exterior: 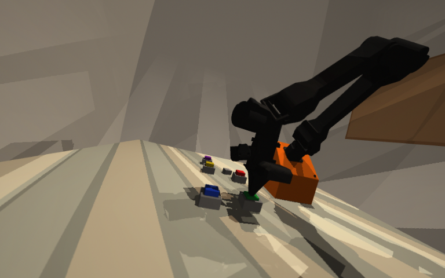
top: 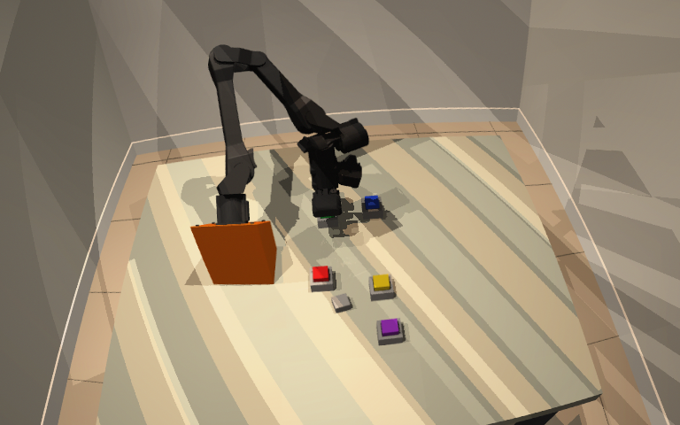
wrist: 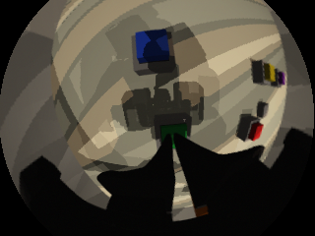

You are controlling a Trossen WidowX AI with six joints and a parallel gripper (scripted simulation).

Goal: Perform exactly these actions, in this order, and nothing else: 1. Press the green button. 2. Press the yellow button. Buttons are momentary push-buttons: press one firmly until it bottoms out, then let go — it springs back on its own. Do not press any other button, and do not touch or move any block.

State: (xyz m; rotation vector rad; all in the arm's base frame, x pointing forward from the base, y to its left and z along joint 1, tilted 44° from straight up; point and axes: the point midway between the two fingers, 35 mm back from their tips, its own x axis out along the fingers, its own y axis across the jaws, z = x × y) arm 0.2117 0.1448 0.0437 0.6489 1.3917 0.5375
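Note:
My gripper (exterior: pixel 251 194) (wrist: pixel 171 136) is shut and empty, pointing down with its fingertips on the cap of the green button (exterior: pixel 253 197) (wrist: pixel 181 129). In the exterior view the green cap sits low in its grey base, lower than the other caps. In the top view the gripper body hides the fingertips and most of the green button (top: pixel 328 217). The yellow button (top: pixel 381 282) (exterior: pixel 209 164) (wrist: pixel 270 73) stands well away from the gripper, with its cap raised.
The blue button (top: pixel 371 202) (exterior: pixel 211 190) (wrist: pixel 152 46) is close beside the green one. The red button (top: pixel 320 274) (exterior: pixel 240 172) (wrist: pixel 256 131), a small grey block (top: pixel 341 302) (exterior: pixel 226 171) and the purple button (top: pixel 390 327) (exterior: pixel 207 157) are near yellow. An orange box (top: pixel 240 255) (exterior: pixel 295 190) is under the arm's base.

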